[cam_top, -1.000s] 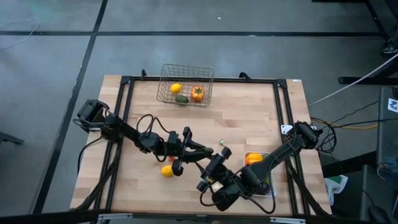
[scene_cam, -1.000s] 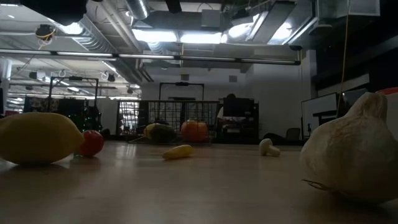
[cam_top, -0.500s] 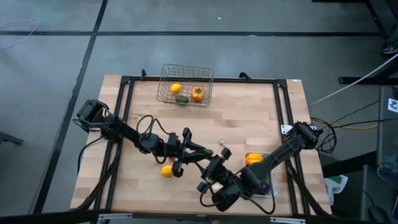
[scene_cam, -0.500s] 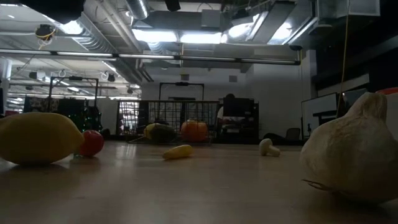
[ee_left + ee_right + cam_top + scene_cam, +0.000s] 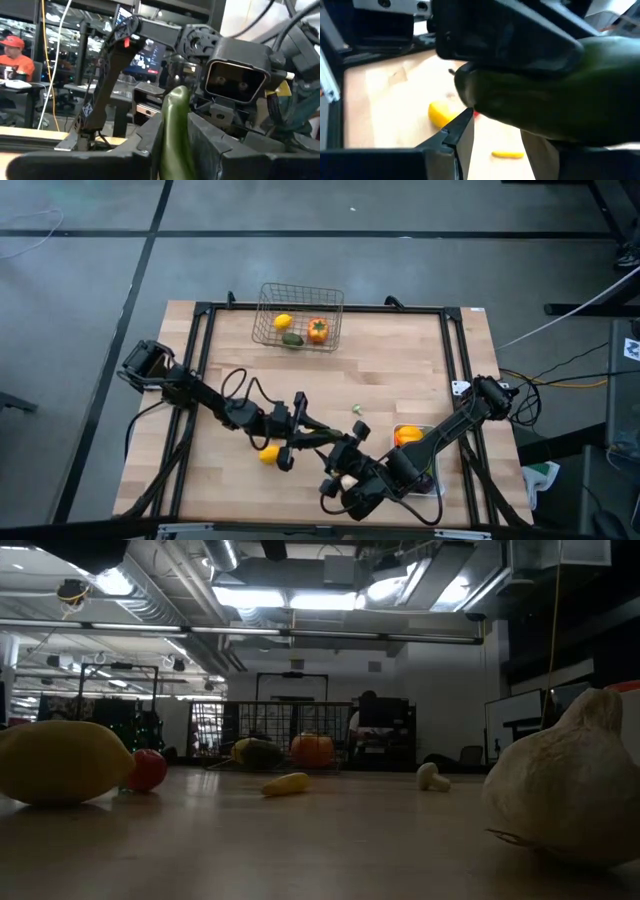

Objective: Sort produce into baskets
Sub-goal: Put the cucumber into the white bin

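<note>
One cucumber (image 5: 175,120) is the item in hand, pinched roughly level between the left gripper's (image 5: 323,440) fingers, near-centre of the table (image 5: 400,370). Change noted vs. half a sec ago: left arm has carried it slightly nearer, up against the right gripper (image 5: 345,470). I judge this a handover setup, not yet a drop.

Right claw: fingers (image 5: 457,132) part open with the cucumber looming just past them. Contact can't be confirmed.

Lemon (image 5: 268,452) lies just left. White tray (image 5: 432,480) sits near-right, wire basket (image 5: 298,313) at the far edge, part-filled.
</note>
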